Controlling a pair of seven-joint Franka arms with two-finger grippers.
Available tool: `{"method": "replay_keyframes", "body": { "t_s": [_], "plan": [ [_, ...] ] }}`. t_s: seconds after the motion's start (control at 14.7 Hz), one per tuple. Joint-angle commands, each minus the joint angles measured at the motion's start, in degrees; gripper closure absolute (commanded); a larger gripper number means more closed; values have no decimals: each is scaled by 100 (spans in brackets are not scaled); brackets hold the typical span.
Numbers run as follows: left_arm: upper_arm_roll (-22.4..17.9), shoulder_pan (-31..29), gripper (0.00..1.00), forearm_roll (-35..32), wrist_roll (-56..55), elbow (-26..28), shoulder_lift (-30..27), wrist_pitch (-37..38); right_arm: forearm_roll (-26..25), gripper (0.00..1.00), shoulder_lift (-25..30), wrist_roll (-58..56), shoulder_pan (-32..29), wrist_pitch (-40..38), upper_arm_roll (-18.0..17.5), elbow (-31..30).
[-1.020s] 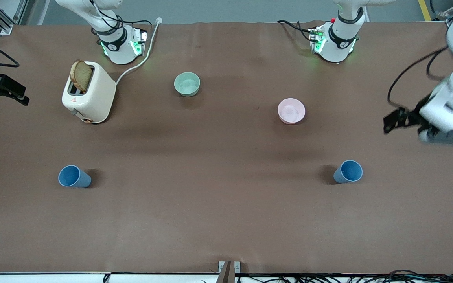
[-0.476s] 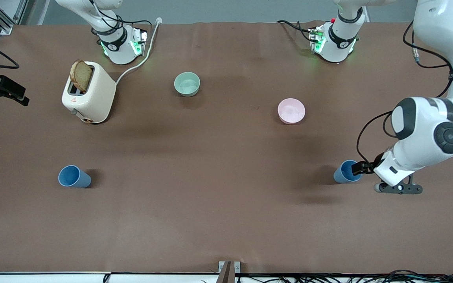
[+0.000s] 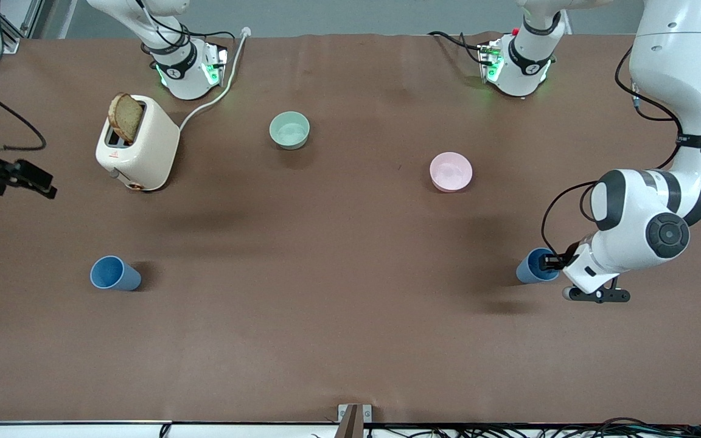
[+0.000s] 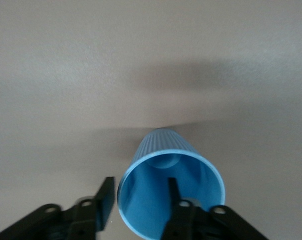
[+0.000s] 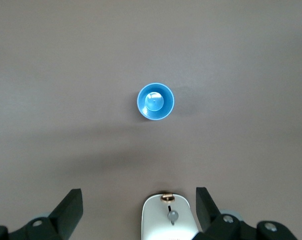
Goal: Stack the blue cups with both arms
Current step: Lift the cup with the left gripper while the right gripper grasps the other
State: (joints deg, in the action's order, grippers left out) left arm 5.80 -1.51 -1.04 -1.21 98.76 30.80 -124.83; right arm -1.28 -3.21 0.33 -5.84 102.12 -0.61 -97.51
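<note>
One blue cup (image 3: 533, 267) stands upright toward the left arm's end of the table. My left gripper (image 3: 549, 263) is down at its rim and open. In the left wrist view one finger (image 4: 174, 197) is inside the cup (image 4: 160, 150) and the other finger (image 4: 104, 199) is outside, so the left gripper (image 4: 139, 198) straddles the wall without pinching it. The second blue cup (image 3: 114, 274) stands upright toward the right arm's end. My right gripper (image 3: 34, 181) hangs open and empty in the air beside the toaster. It (image 5: 139, 206) looks down on that cup (image 5: 155, 101).
A cream toaster (image 3: 137, 146) with a bread slice (image 3: 125, 117) stands near the right arm's base; its end shows in the right wrist view (image 5: 169, 220). A pale green bowl (image 3: 289, 129) and a pink bowl (image 3: 451, 171) sit farther from the front camera than the cups.
The left arm swung in and came down to the cup at its end, setting its open fingers over the rim. The right gripper shifted slightly toward the front camera.
</note>
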Motion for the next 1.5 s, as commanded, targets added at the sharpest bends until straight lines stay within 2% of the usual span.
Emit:
{"method": "replay_keyframes", "body": {
  "t_s": [0.0,0.07,0.27,0.41,0.54,0.68,0.95,1.02,1.09,1.16,1.22,1.29,1.36,1.43],
  "plan": [
    [26,-43,87,-80,33,65,-4,-59,49,0,-591,-199,-303,473,-35,-22],
    [26,-34,98,-72,33,56,-13,-59,49,0,-837,-313,-391,632,-35,-22],
    [114,36,100,-63,-81,3,-109,-6,49,0,-1348,-349,-435,1369,-35,-180],
    [507,63,100,-36,-404,-84,-276,46,49,0,-1672,-358,-471,1914,-35,-347],
    [982,167,100,-54,-1193,-233,-391,291,49,0,-2007,-507,-532,2450,-44,-487],
    [1221,570,100,-71,-2124,-427,-382,538,57,0,-2341,-604,-567,2742,-44,-497],
    [1222,1879,100,-71,-4084,-804,-138,513,57,1,-2605,-631,-576,3075,-62,-593],
    [1204,2204,100,-71,-4481,-953,3,495,57,7,-2623,-692,-576,3207,-62,-680],
    [1169,2521,100,-132,-4876,-1042,187,469,57,20,-2667,-771,-576,3322,-62,-716],
    [1169,2698,100,-229,-5158,-1138,355,399,49,41,-2728,-841,-576,3366,-62,-716],
    [1169,2856,100,-317,-5370,-1209,504,294,57,73,-2764,-876,-585,3375,-62,-699],
    [1160,3075,100,-422,-5625,-1227,645,84,49,90,-2764,-868,-585,3393,-62,-699],
    [1160,3199,100,-527,-5827,-1227,751,-136,57,97,-2764,-868,-585,3367,-62,-690],
    [1169,3227,100,-589,-5968,-1227,865,-295,49,99,-2755,-842,-559,3332,-62,-673]
  ]
}}
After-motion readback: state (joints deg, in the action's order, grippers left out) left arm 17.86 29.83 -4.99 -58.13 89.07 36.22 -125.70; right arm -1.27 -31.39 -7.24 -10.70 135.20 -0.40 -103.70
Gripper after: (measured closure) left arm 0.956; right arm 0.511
